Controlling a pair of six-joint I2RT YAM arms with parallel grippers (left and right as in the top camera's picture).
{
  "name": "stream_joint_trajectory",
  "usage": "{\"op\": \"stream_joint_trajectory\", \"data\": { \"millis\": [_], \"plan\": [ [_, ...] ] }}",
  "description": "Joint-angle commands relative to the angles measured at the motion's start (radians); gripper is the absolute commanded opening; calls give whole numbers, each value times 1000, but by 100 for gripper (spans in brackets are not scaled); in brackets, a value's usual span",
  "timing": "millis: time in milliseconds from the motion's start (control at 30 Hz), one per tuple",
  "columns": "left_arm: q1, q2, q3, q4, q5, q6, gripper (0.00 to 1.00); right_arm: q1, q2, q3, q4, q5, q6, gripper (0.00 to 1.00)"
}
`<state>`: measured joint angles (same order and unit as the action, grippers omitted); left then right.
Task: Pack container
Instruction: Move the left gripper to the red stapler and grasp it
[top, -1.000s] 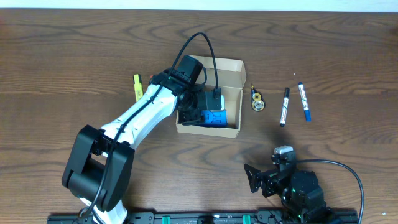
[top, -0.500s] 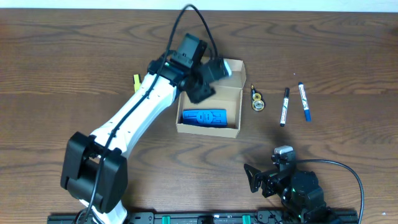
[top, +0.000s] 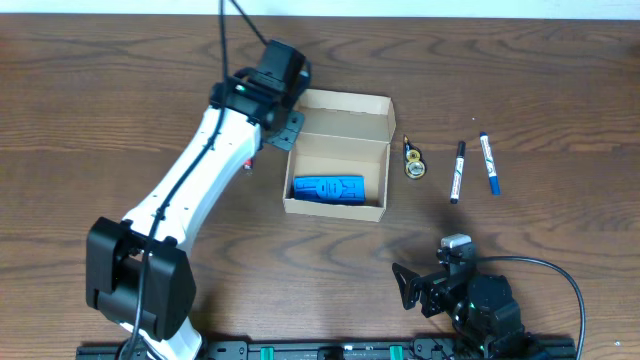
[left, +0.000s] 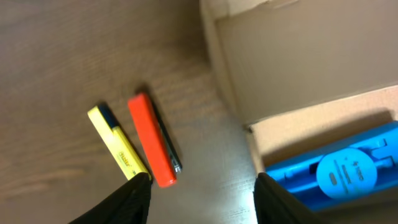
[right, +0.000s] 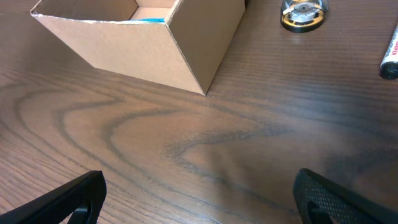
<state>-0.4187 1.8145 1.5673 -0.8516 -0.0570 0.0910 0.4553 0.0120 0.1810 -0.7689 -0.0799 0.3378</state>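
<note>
Container (top: 340, 155) just right of left end effector (top: 284, 129) — jaws apart, empty.

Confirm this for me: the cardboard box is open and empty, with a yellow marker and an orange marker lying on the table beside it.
One thing is wrong: the box is open but not empty. The overhead view shows a blue object lying flat inside it. The yellow marker and the orange marker do lie on the table beside it.

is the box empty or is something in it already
Not empty. One blue item lies flat on the floor of the box, by the wall nearest the robot. The rest of the floor is bare.
</note>
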Motion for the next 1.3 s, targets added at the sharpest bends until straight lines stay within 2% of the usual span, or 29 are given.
{"op": "stream_joint_trajectory", "data": {
  "millis": [0, 167, 367, 600, 900, 1267],
  "plan": [
    [28, -11, 5, -37, 80, -45, 53, 10, -6, -11, -1, -6, 13, 99],
    [39, -10, -2, -59, 35, -16, 53, 10, -6, -11, -1, -6, 13, 99],
    [122, -10, -27, -15, 73, -2, 53, 10, -6, -11, -1, -6, 13, 99],
    [209, -8, -155, 166, 87, 10, 63, 10, -6, -11, -1, -6, 14, 99],
    [212, 31, -275, 342, 130, 6, 63, 10, -6, -11, -1, -6, 13, 99],
    [212, 177, -278, 413, 135, -6, 56, 10, -6, -11, -1, -6, 13, 99]
  ]
}}
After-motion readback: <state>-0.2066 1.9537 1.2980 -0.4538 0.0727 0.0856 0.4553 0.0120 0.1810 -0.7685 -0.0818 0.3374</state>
